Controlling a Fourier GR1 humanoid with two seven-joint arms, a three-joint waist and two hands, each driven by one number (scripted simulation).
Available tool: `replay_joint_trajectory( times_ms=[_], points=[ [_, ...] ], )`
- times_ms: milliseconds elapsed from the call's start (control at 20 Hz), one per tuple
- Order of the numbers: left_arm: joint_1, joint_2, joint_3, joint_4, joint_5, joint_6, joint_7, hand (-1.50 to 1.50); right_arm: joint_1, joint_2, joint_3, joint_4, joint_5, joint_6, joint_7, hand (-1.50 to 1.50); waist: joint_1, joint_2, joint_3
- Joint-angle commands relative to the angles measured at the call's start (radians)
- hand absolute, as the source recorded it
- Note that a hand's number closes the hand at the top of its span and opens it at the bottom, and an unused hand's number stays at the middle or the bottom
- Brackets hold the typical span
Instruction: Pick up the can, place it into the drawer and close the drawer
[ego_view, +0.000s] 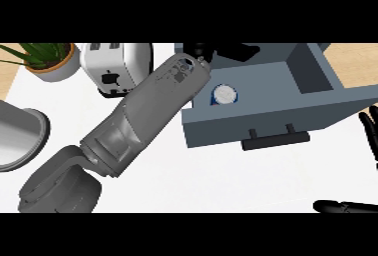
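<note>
A: What sits nearest?
B: The right robot hand (367, 131), fingers straight, holding nothing, resting at the worktop's (221, 175) right edge.
A: And the can (225, 94)?
B: Upright inside the open drawer (258, 120). The left robot hand (198, 50) is beyond it; its fingers I cannot tell.
A: Next?
B: Likely withdrawing, then pushing the handle (275, 139) shut.
</note>
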Motion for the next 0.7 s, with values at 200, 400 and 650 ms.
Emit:
replay_joint_trajectory(
  times_ms=[200,400,650],
  points=[
    [0.001,0.000,-0.004,0.009,0.051,0.072,-0.020,-1.50,0.017,-0.010,0.017,-0.044,0.010,0.017,0.003,-1.50,-0.020,0.003,0.000],
    [0.020,0.000,-0.001,-0.036,0.087,0.051,-0.033,-1.50,-0.027,-0.049,0.014,-0.082,0.154,-0.025,-0.032,-1.50,0.009,-0.002,-0.002],
    [0.014,0.000,0.003,-0.049,0.128,0.077,-0.038,-1.50,0.003,-0.098,0.065,-0.164,0.236,0.022,-0.060,-1.50,0.001,-0.006,-0.002]
  ],
)
